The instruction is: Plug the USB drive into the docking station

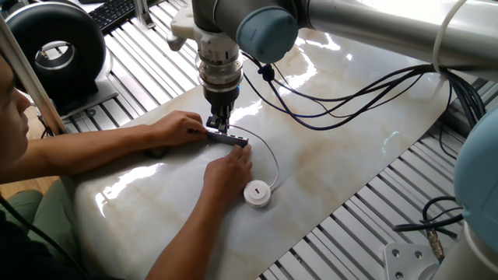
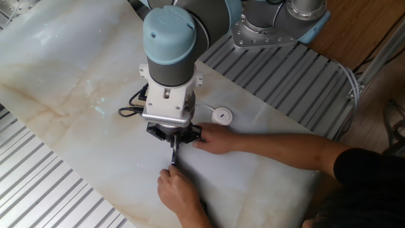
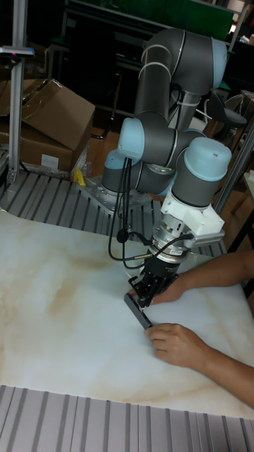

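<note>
The docking station (image 1: 228,139) is a slim grey bar lying on the marble table, held at both ends by a person's two hands (image 1: 177,127). My gripper (image 1: 219,124) points straight down onto its middle, fingers pressed together. The USB drive (image 1: 257,193) is a white round puck lying apart, to the right of the hands. Its thin white cable (image 1: 274,158) arcs back up to my fingertips, where the plug is hidden between the fingers. From the other side the puck (image 2: 221,114) lies beyond the gripper (image 2: 174,154). In the tall view the gripper (image 3: 143,294) touches the bar (image 3: 138,311).
The person's forearms (image 2: 278,151) reach across the table from one side. Black robot cables (image 1: 334,101) hang over the marble top (image 1: 342,163). A round black device (image 1: 56,51) and a keyboard (image 1: 109,13) sit beyond the table edge. Ribbed metal (image 2: 44,183) borders the marble.
</note>
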Action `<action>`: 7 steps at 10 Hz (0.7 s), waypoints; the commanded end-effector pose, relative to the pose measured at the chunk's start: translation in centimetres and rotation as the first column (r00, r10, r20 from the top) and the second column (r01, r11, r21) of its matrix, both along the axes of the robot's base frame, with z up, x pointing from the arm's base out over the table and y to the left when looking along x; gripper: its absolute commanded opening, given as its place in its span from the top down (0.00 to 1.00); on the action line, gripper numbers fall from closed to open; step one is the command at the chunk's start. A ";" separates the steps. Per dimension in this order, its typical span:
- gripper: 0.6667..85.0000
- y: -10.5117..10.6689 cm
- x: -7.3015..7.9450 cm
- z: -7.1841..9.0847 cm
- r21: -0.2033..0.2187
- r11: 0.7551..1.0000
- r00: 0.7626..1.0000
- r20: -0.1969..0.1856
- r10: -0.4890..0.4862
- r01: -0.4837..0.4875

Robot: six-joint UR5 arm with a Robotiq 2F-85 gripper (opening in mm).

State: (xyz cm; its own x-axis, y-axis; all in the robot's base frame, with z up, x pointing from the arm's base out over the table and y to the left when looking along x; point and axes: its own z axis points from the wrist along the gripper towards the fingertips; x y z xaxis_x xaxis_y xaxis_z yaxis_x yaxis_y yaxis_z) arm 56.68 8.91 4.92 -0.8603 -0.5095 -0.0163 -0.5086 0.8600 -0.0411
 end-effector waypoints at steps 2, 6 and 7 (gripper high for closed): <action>0.99 0.4 0.2 -0.3 0.042 0.996 0.997 0.003 -0.076 0.075; 0.99 0.6 -0.2 0.1 0.047 0.995 0.996 -0.004 -0.086 0.086; 0.99 0.5 -0.2 0.1 0.047 0.995 0.996 -0.004 -0.086 0.086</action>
State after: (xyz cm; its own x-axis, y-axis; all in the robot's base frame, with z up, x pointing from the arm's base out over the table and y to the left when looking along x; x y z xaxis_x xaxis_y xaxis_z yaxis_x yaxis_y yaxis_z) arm 56.54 9.28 4.78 -0.8944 -0.4462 -0.0316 -0.4460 0.8949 -0.0126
